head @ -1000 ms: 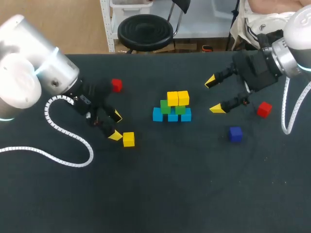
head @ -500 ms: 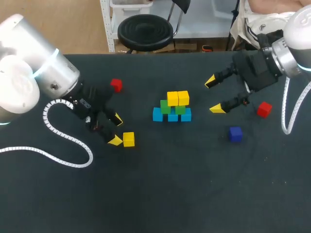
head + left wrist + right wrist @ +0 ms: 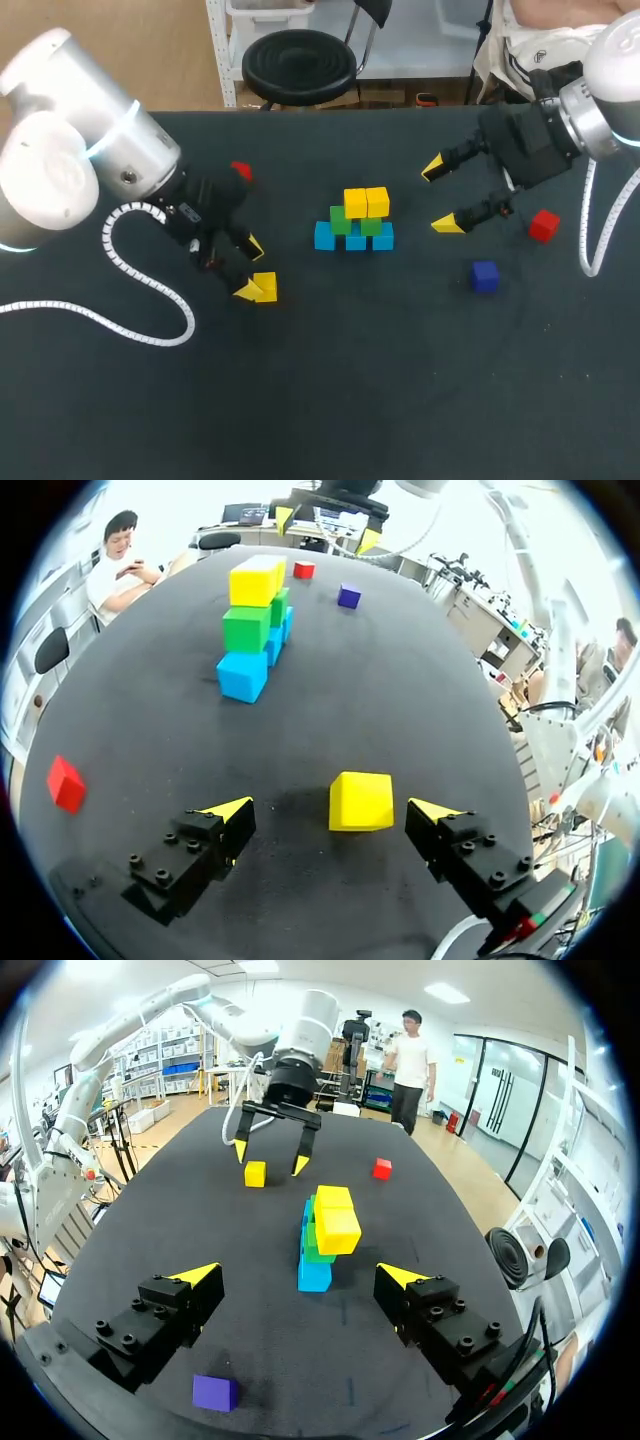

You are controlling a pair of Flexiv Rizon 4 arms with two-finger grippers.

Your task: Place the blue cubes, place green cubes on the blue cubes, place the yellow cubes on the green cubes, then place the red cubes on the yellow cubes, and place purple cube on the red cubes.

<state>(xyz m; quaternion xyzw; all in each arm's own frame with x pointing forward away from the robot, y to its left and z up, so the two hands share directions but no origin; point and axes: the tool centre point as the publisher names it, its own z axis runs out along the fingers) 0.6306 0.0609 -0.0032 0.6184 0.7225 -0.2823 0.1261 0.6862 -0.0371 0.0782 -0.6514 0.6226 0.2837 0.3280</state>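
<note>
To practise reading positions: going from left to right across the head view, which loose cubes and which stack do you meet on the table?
red cube → loose yellow cube → stack of blue, green and yellow cubes → purple cube → second red cube

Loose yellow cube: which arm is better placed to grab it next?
Left. The left end effector, open, straddles the yellow cube; the right end effector hangs beyond the stack.
</note>
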